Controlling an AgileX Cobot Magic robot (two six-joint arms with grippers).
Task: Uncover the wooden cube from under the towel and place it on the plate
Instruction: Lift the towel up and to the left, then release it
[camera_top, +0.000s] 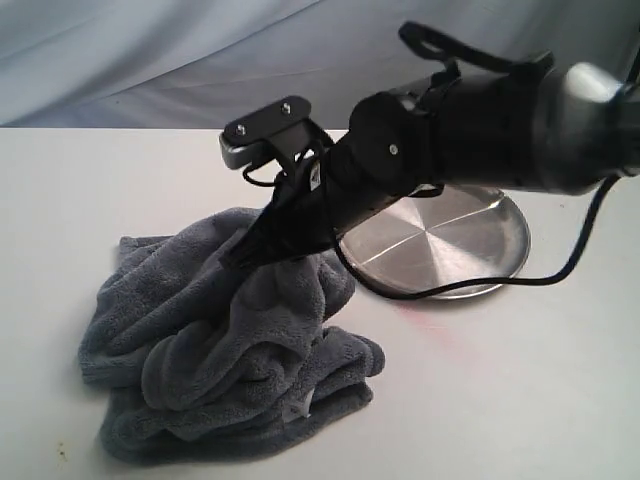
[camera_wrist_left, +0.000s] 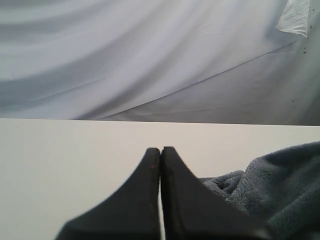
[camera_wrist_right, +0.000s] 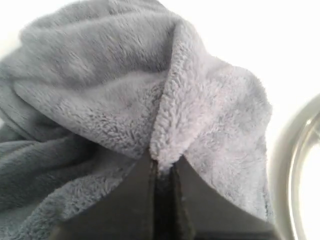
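Observation:
The dark grey fluffy towel (camera_top: 230, 350) lies bunched on the white table, left of the round silver plate (camera_top: 470, 240). My right gripper (camera_top: 238, 258) reaches across from the right and is shut on a pinched fold of the towel (camera_wrist_right: 165, 125), which rises to a peak at the fingertips. In the right wrist view the plate's rim (camera_wrist_right: 300, 170) shows at one edge. My left gripper (camera_wrist_left: 160, 150) is shut with nothing in it, beside a corner of the towel (camera_wrist_left: 270, 185); it is not visible in the exterior view. The wooden cube is hidden.
The right arm (camera_top: 500, 120) and its black cable (camera_top: 560, 275) hang over the plate's back, left and front edges. A pale draped cloth backdrop (camera_top: 150, 60) stands behind the white table (camera_top: 520, 400).

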